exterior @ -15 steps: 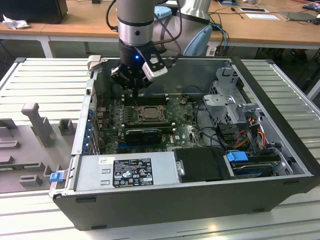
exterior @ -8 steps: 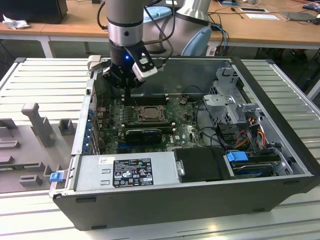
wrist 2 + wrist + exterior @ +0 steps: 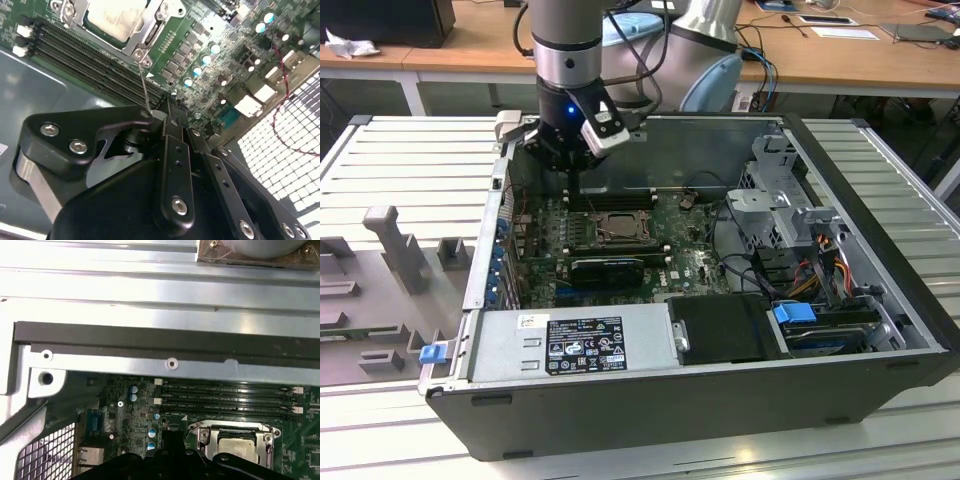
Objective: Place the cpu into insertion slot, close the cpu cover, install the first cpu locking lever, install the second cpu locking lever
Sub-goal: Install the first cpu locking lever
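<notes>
1. Beige-silver, the cpu (image 3: 117,17) sits in the insertion slot (image 3: 610,226). It lies just beyond the claw (image 3: 169,111), near it but not touching.
2. Silvery metal, the cpu cover (image 3: 148,34) lies down over the chip. It frames the pale face through its central cut-out in both wrist views.
3. From the slot's corner nearest the claw, a thin locking lever (image 3: 144,85) runs as a bare rod toward the claw's tip. Whether its end is pinched there cannot be told.
4. The claw is closed, its tips drawn together with no gap showing. In the exterior view it hangs as one narrow dark stem over the board.
5. Long black memory slots (image 3: 95,65) lie between the claw and the insertion slot, running across under the lever.
6. The green motherboard (image 3: 200,45) spreads around the claw, dotted with small round capacitors.
7. Farther from the claw than the slot, a black expansion card (image 3: 608,268) lies on the board. Past it is the grey power supply (image 3: 570,345).
8. All of this sits inside the open computer case (image 3: 720,410), which rests on a ribbed metal tabletop (image 3: 400,150).
</notes>
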